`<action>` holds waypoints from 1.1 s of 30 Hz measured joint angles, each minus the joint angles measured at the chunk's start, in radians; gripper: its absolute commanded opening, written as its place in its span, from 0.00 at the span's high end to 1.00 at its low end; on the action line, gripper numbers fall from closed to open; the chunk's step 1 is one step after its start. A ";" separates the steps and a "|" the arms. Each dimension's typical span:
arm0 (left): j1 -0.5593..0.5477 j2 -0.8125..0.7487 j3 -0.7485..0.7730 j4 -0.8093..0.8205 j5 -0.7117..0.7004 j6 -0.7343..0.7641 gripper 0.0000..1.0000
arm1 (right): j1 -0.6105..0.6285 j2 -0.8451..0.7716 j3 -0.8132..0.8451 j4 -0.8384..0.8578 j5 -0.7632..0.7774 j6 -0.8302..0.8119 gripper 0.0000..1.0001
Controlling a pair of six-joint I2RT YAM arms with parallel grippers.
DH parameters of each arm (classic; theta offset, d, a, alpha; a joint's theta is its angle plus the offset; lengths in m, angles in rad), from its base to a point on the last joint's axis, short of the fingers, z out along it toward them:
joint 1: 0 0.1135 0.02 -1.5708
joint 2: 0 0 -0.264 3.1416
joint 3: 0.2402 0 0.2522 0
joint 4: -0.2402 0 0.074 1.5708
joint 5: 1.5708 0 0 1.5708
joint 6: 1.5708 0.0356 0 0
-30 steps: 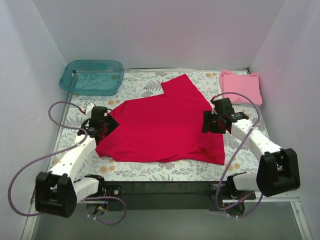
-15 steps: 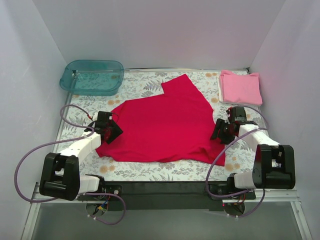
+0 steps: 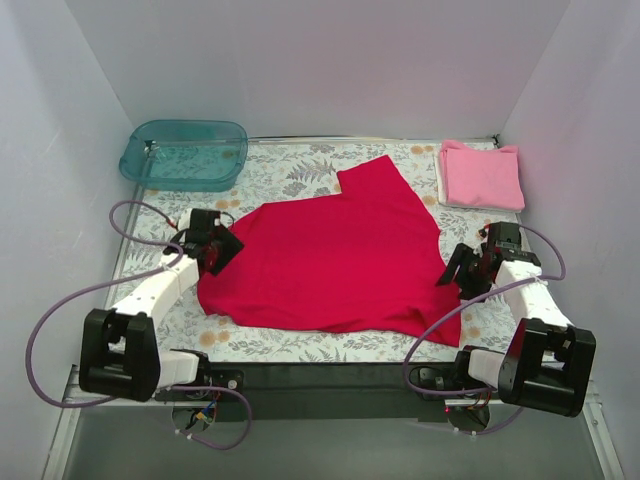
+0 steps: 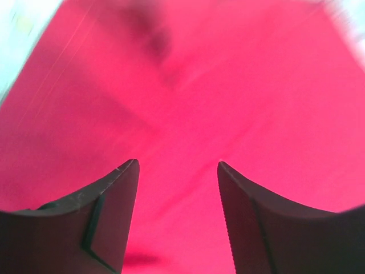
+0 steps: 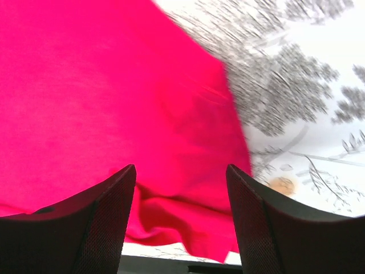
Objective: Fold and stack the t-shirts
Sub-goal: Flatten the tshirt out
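The left claw point(image 4: 178, 165) hangs with its dark ridged jaws apart and empty over the left edge of the smooth crimson t-shirt point(image 3: 335, 255). The right claw point(image 5: 181, 168), jaws likewise apart, hangs over the shirt's rumpled right hem corner. The soft cloth spreads between them on the leaf-printed worktop point(image 3: 280, 175). Beyond the right claw lies the pink t-shirt point(image 3: 482, 175), folded square; beyond the left claw is a translucent teal tub point(image 3: 185, 153).
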 measured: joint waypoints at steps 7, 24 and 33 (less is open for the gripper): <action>0.001 0.212 0.130 0.224 -0.078 0.034 0.35 | 0.035 -0.021 0.051 0.058 -0.113 -0.026 0.39; 0.001 0.319 0.160 0.229 -0.126 -0.087 0.47 | 0.067 -0.007 0.051 0.104 -0.258 -0.060 0.37; 0.001 0.338 0.160 0.220 -0.135 -0.148 0.55 | 0.067 0.010 0.051 0.109 -0.273 -0.063 0.36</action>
